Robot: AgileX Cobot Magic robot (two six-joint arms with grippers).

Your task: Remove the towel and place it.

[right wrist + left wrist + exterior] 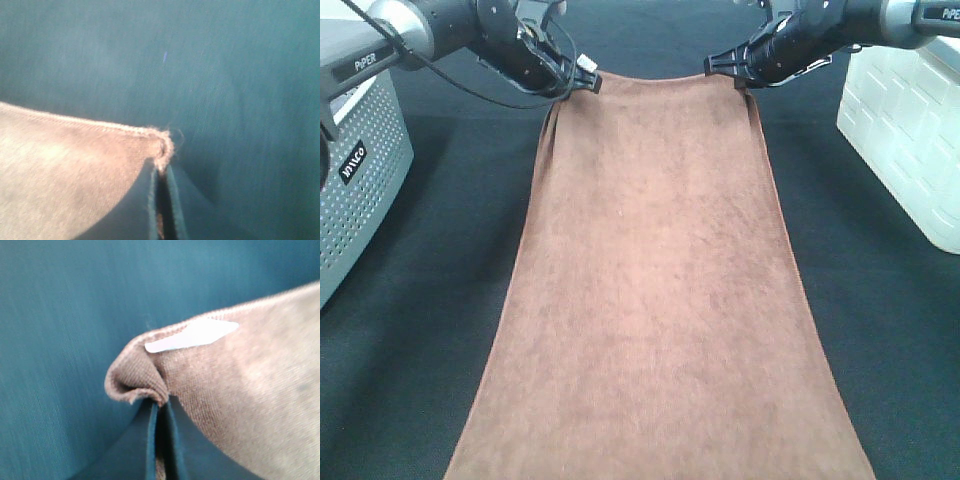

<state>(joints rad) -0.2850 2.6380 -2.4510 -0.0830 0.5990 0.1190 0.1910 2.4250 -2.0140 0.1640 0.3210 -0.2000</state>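
Note:
The reddish-brown towel [655, 290] hangs stretched between both arms, running from the far edge down to the near bottom of the high view. My left gripper [582, 80] is shut on its far left corner, and the left wrist view shows that corner bunched [135, 382] above the closed fingers [150, 440], with the small white tag [192, 335] beside it. My right gripper [732, 68] is shut on the far right corner, where the hem [162, 145] pokes out above the closed fingers [172, 205].
A grey perforated basket [355, 170] stands at the left and a white plastic bin [910, 120] at the right. Dark cloth [430, 320] covers the table on both sides of the towel.

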